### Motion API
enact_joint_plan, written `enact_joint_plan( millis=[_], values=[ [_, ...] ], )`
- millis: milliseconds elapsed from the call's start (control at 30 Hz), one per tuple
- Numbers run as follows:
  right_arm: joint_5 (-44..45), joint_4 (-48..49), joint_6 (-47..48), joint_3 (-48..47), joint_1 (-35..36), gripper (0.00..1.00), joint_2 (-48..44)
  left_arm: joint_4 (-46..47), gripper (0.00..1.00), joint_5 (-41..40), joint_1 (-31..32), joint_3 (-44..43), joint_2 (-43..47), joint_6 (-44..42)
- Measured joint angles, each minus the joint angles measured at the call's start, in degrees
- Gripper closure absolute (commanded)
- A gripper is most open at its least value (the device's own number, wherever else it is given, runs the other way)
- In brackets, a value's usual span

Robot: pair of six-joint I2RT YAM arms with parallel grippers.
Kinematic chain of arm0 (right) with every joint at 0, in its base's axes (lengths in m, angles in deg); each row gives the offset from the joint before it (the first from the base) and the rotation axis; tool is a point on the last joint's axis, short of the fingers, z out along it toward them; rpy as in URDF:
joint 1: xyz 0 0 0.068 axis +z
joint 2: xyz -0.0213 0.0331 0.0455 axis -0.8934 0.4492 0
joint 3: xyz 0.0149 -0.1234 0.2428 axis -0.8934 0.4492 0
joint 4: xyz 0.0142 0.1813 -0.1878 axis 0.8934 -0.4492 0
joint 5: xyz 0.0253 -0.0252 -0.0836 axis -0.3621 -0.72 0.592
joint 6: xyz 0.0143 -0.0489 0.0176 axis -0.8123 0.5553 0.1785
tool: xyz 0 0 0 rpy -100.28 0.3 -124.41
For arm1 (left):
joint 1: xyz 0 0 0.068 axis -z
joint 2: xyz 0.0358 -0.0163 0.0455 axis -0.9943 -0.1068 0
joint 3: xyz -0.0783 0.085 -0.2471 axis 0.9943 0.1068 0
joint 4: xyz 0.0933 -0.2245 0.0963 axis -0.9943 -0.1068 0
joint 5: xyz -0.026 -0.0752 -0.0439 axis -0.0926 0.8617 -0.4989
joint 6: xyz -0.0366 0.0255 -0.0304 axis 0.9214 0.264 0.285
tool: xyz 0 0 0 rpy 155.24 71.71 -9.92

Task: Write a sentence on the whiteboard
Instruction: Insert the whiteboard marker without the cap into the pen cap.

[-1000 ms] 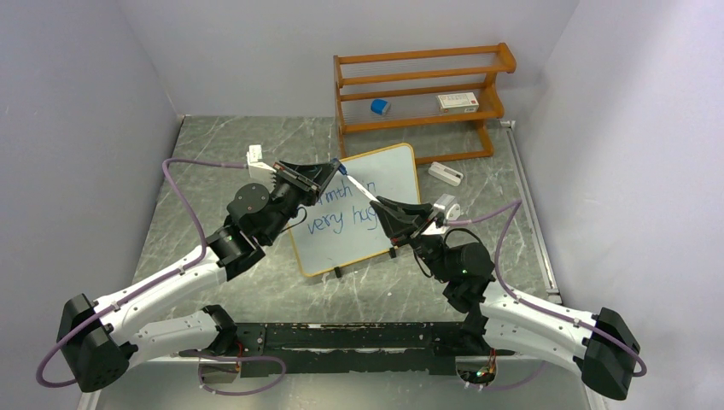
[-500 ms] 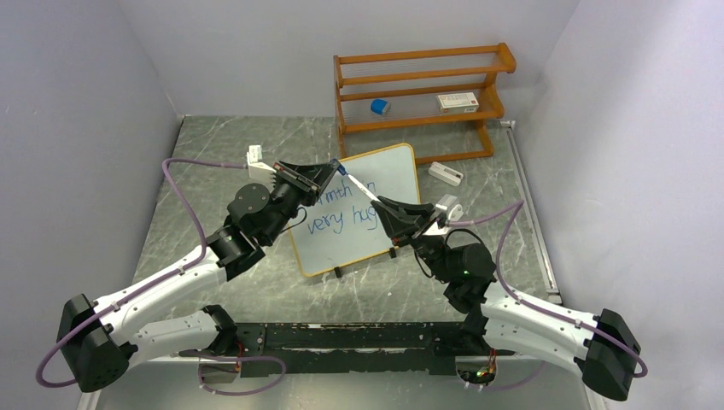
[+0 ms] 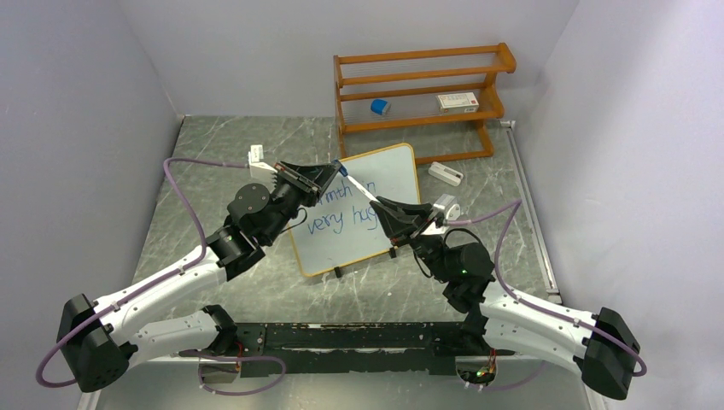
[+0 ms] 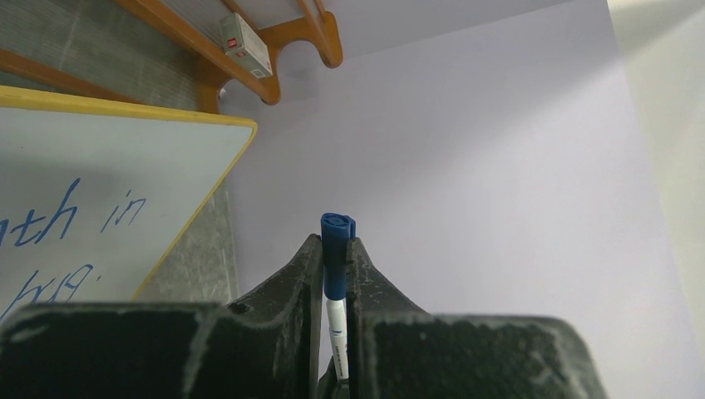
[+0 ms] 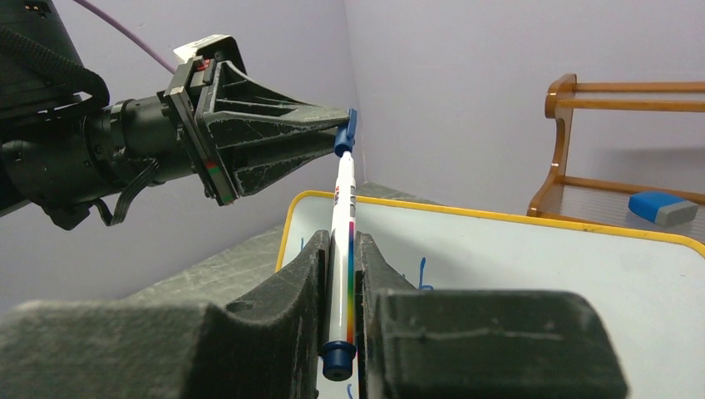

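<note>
The whiteboard [image 3: 391,175] lies tilted on the table, its orange-tan frame showing. The sentence [image 3: 341,219] in blue handwriting reads partly as "mth in" over "very hug"; my left gripper hides its left part. A white marker [image 3: 359,190] hangs above the board between the two grippers. My left gripper [image 3: 331,172] is shut on the marker's blue cap [image 4: 337,226], which sits on the marker's far end. My right gripper [image 5: 342,246] is shut on the marker's white barrel [image 5: 342,195], whose blue tail end pokes out near the camera.
An orange wooden shelf rack [image 3: 423,85] stands behind the board, with a blue eraser [image 3: 380,107] and a small white box [image 3: 458,102] on it. Another white box [image 3: 445,173] lies on the table right of the board. Purple walls close in on three sides.
</note>
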Motion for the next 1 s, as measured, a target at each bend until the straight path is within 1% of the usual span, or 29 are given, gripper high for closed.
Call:
enact_joint_plan(
  millis=[533, 767, 1000],
  values=[
    [1.42, 1.95, 0.0, 0.0, 0.04, 1.0, 1.73, 2.64, 0.95, 3.98, 0.0, 0.94, -1.6, 1.14],
    [2.32, 7.8, 0.02, 0.04, 0.11, 1.0, 4.96, 5.55, 0.95, 5.84, 0.0, 1.07, -2.23, 1.07],
    [3.61, 16.7, 0.22, 0.26, 0.11, 1.0, 10.45, 8.66, 0.95, 6.71, -0.22, 1.07, -3.45, 0.33]
  ],
)
